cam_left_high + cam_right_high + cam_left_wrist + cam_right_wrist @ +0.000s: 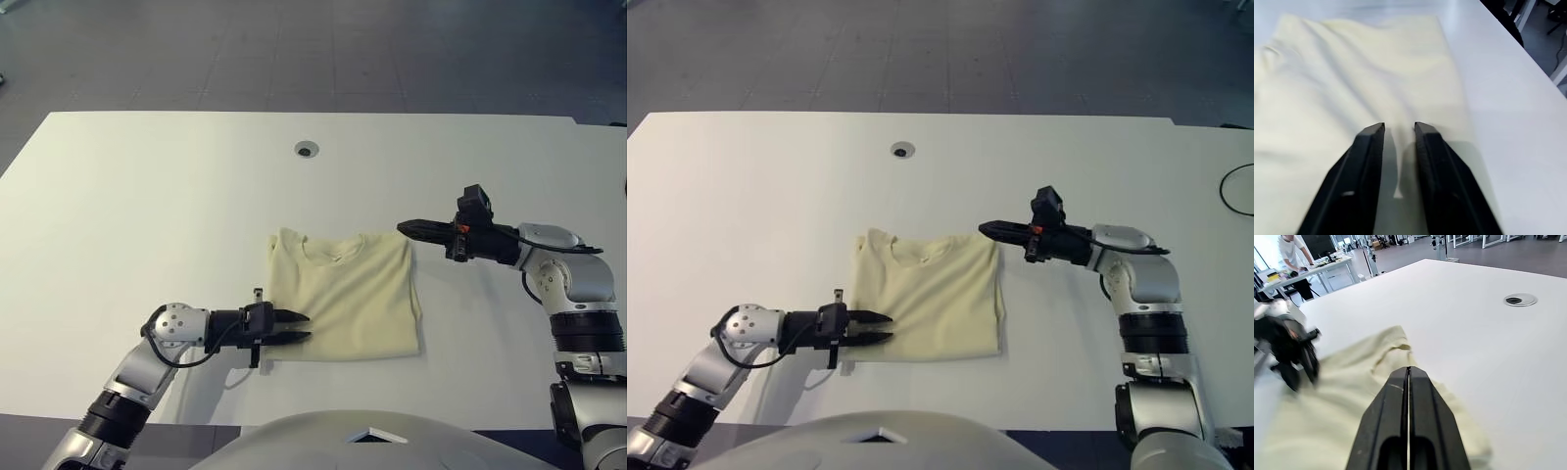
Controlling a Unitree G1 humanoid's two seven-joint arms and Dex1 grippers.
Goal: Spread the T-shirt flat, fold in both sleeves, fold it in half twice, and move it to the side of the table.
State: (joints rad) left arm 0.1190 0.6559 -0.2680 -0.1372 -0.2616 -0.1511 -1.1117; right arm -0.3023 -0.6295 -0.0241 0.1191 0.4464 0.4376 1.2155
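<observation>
The white desk (147, 196) takes up most of the head views. On it, toward the near edge and a little right of centre, the pale yellow T-shirt (348, 299) lies flat as a rough rectangle, its neckline toward the far edge.

The left end effector (306, 327) lies low at the shirt's near left corner, pointing to the robot's right across the cloth. The left wrist view gives what the head views leave unclear: its two black fingers (1364, 166) stand a narrow gap apart over the fabric, close to the hem, with cloth showing between them.

The right end effector (402, 227) sits at the shirt's far right corner, pointing to the robot's left. From the head views I cannot tell whether it touches the cloth. The right wrist view shows its fingers (1420, 421) pressed fully together above the shoulder area, near the neckline.

A small round grommet (307, 150) is set in the desk beyond the shirt.
</observation>
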